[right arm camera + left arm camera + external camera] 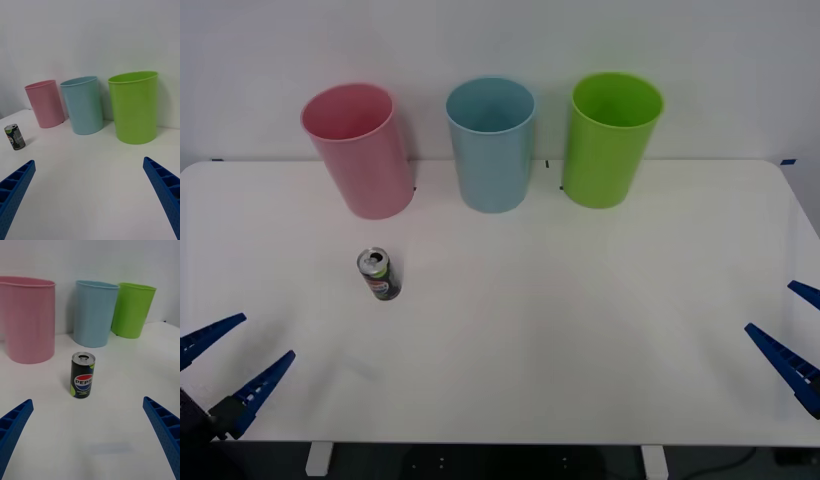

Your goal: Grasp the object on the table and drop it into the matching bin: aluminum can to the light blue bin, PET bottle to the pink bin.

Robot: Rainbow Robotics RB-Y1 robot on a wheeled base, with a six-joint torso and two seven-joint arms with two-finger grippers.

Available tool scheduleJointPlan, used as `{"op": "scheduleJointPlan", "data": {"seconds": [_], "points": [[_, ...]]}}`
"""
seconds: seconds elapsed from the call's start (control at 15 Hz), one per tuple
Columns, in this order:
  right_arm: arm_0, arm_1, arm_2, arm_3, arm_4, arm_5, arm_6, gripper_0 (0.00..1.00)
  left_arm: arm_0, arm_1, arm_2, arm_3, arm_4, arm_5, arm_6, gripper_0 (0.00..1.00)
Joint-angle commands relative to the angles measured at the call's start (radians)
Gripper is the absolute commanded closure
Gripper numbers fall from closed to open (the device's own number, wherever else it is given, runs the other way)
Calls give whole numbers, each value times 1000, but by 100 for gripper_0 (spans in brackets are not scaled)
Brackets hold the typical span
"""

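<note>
A small dark green-and-black aluminum can with a silver top stands upright on the white table, left of centre and in front of the pink bin. The light blue bin stands at the back middle. My left gripper hovers open at the front left corner, nearer to me than the can, which stands straight ahead of it. My right gripper is open at the front right edge, far from the can. All three bins also show in the wrist views: the pink bin, the light blue bin and the lime green bin.
A lime green bin stands at the back right, beside the light blue one. The three bins line up along the table's far edge against a white wall. Bare tabletop stretches between the can and the right gripper.
</note>
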Motion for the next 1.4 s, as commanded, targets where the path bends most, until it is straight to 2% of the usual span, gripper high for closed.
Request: {"op": "scheduleJointPlan", "data": {"seconds": [0.07,0.8,1.2,1.4], "points": [[0,0,0,0,0,0,0,0,5,-19,-32,1,-3,53,-10,0],[0,0,0,0,0,0,0,0,-98,-185,-51,41,-184,127,-22,0],[0,0,0,0,0,0,0,0,-198,-216,-71,136,-259,167,-54,0],[0,0,0,0,0,0,0,0,-260,-216,-97,221,-250,225,-135,0]]}}
